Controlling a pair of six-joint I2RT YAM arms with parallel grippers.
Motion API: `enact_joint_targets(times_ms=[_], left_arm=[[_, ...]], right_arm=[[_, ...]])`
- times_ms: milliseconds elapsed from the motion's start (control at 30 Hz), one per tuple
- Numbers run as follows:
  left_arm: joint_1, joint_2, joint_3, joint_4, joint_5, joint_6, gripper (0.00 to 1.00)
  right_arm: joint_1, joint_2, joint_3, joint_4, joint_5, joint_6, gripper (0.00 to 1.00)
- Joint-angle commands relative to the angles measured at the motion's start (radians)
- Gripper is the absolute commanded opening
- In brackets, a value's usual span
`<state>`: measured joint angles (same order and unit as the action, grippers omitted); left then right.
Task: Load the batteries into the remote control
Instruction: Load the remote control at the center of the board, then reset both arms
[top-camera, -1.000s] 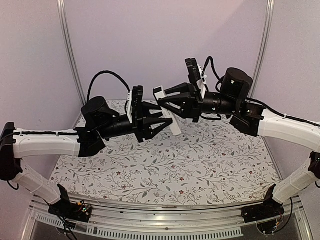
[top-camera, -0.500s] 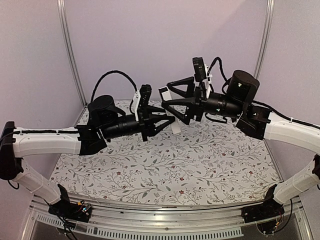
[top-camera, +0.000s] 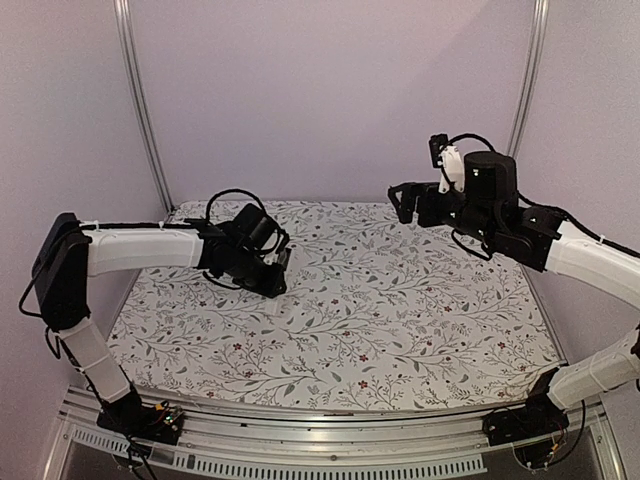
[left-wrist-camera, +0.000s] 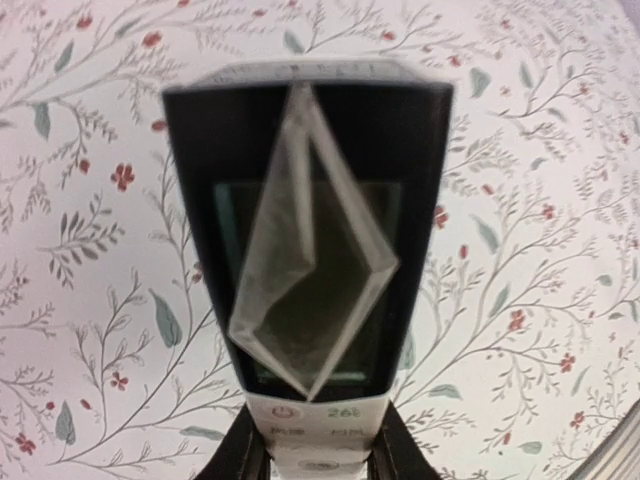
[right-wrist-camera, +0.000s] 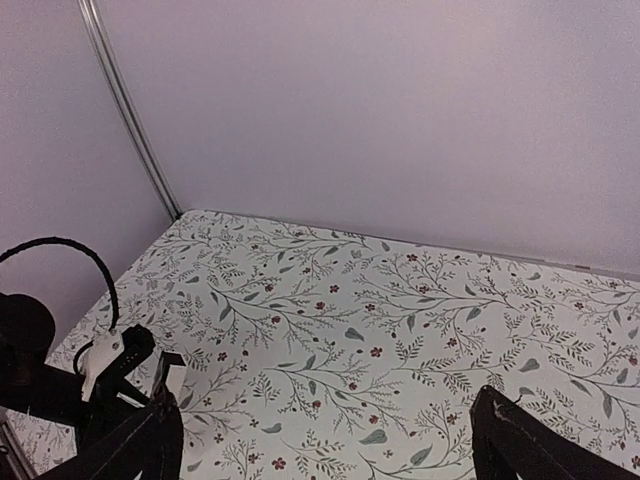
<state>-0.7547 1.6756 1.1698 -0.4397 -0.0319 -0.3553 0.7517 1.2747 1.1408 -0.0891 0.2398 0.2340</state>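
Left of the table's centre, the overhead view has the left gripper (top-camera: 272, 278) down low over the floral surface. The right gripper (top-camera: 405, 203) hangs high near the right edge, jaws spread and empty. What the left one carries is hidden behind its black wrist there, and no batteries show.

From the left wrist, the remote control (left-wrist-camera: 310, 250) juts out between the 2 fingers (left-wrist-camera: 243, 458), which clamp its lower end from either side. It is a white bar with a black front panel and a greenish display window crossed by a diamond of glare. A red power symbol sits beside small digits close to the grip. This front faces the camera, so the battery bay is probably on the hidden back. I judge it should go down slowly, lie flat with that back reachable, and be released only once it rests on the table.

From the right wrist, both fingertips (right-wrist-camera: 520, 445) stand wide apart at the bottom corners with nothing between them.
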Motion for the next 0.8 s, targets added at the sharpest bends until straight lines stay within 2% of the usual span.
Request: enact_joint_targets(times_ms=[0, 100, 267, 400, 433, 500, 567, 600, 767], left_arm=[[0.067, 0.067, 0.027, -0.187, 0.016, -0.047, 0.00], [0.089, 0.178, 0.108, -0.305, 0.064, -0.008, 0.07], [0.092, 0.333, 0.246, -0.485, 0.035, 0.041, 0.19], [0.093, 0.389, 0.270, -0.495, 0.070, 0.056, 0.39], [0.093, 0.396, 0.270, -0.492, 0.077, 0.058, 0.46], [0.093, 0.398, 0.270, -0.480, 0.089, 0.059, 0.78], [0.092, 0.377, 0.267, -0.455, 0.102, 0.058, 0.96], [0.092, 0.355, 0.264, -0.435, 0.101, 0.053, 0.99], [0.092, 0.141, 0.203, -0.245, 0.109, 0.046, 1.00]], right_arm=[[0.005, -0.005, -0.031, -0.150, 0.195, 0.026, 0.99], [0.005, 0.008, -0.036, -0.199, 0.230, 0.015, 0.99], [0.005, 0.015, -0.062, -0.208, 0.245, 0.018, 0.99], [0.005, 0.015, -0.073, -0.212, 0.249, 0.016, 0.99], [0.004, 0.013, -0.075, -0.213, 0.251, 0.015, 0.99], [0.005, 0.011, -0.080, -0.215, 0.255, 0.011, 0.99], [0.003, 0.010, -0.083, -0.217, 0.257, 0.007, 0.99], [0.001, 0.010, -0.085, -0.217, 0.260, 0.007, 0.99], [-0.088, 0.013, -0.124, -0.198, 0.174, 0.025, 0.99]])
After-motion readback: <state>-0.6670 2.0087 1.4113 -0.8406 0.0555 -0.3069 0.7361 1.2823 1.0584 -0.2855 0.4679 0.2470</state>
